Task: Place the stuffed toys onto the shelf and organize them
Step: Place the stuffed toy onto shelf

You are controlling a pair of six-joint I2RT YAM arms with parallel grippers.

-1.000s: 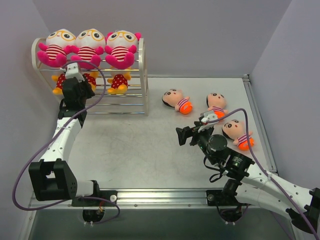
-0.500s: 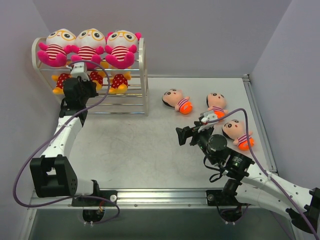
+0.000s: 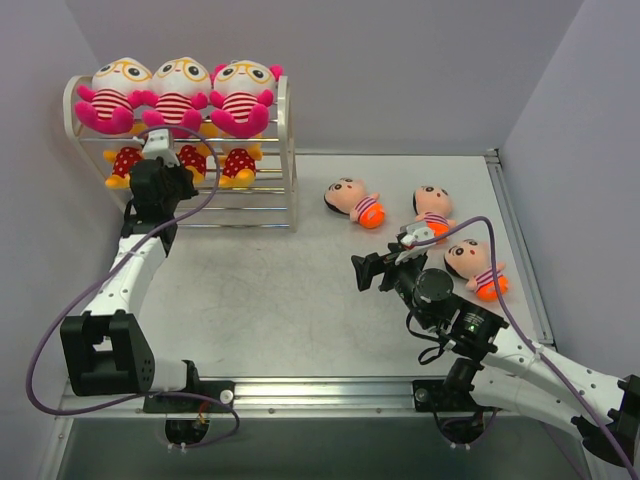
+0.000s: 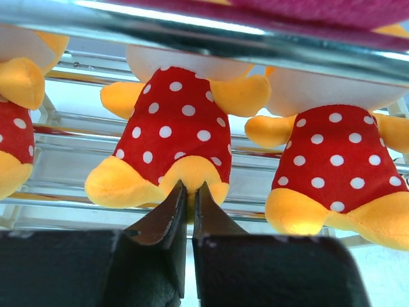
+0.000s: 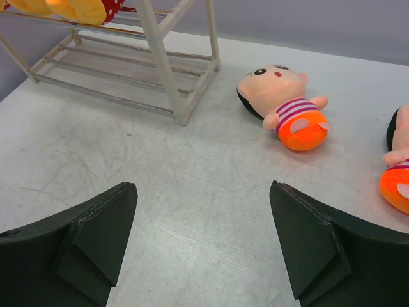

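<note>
Evidently tidying the middle tier; three peach-faced dolls [image 3: 355,203] lay unshelved.
The left gripper [image 4: 189,187], jaws pressed together, touched the centre dotted doll [image 4: 176,128] on the shelf [image 3: 291,170]; the right gripper [image 5: 201,192] hung spread over the table [image 3: 300,280], and likely needed to grasp one next.

The shelf [image 3: 240,211] is standing far left on the worktop [image 3: 280,290], carrying top-tier toys [image 3: 181,95] above middle-tier toys [image 3: 238,163]. Loose toys [image 3: 356,203] are lying right of the shelf.
</note>
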